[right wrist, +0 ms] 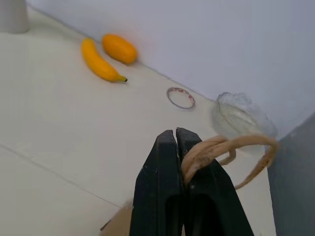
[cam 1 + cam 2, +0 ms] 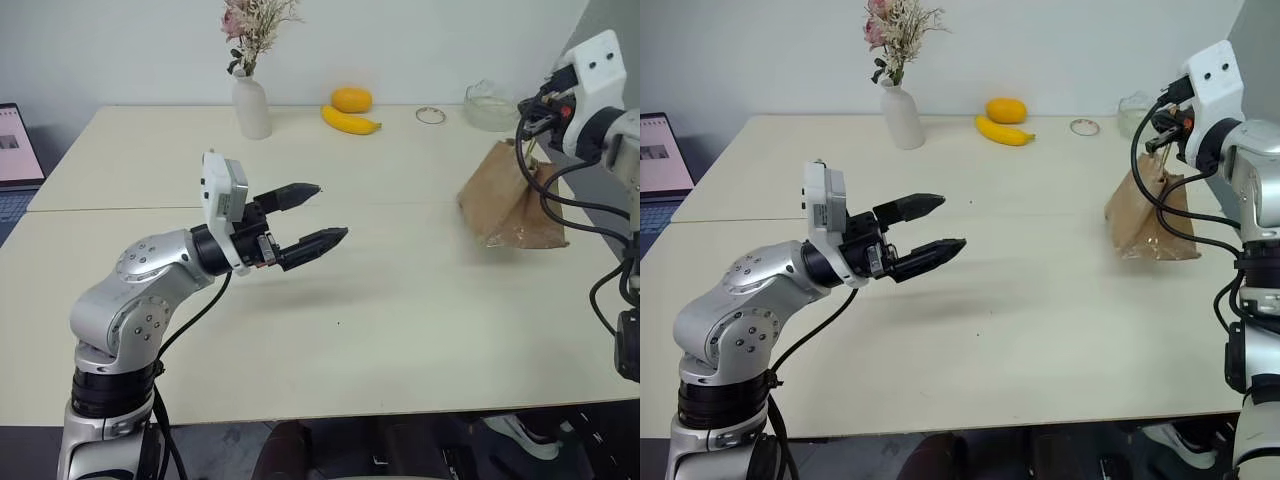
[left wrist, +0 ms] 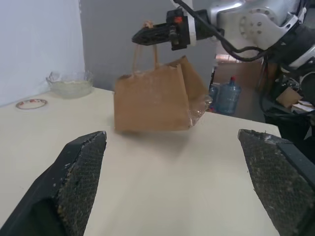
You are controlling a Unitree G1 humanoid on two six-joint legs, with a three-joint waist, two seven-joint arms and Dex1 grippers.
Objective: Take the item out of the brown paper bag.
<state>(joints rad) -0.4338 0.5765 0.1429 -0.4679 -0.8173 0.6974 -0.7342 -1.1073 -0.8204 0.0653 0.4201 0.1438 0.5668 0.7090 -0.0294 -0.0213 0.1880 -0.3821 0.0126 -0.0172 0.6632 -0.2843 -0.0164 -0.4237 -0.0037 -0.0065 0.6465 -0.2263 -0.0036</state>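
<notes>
Pinching the cord handles (image 1: pixel 231 147) with its fingers fully closed, the right gripper (image 3: pixel 142 35) has the brown paper bag (image 2: pixel 505 195) hanging just below it, base about touching the table (image 2: pixel 380 310). Bag looks tilted and creased, mouth up right under the fingers.

The left gripper (image 2: pixel 318 215) is spread wide and holding nothing, pointing roughly level across the table at the bag, which sits well apart, straight ahead of its fingertips.

The item itself? Can't see any of it, so presumably it's inside the bag, below the right gripper. Can't tell whether it stands or lies in there.

My guess: the free left one does the reaching, and since the opening faces up it'll need to come in from above the rim, not straight at the side wall.
</notes>
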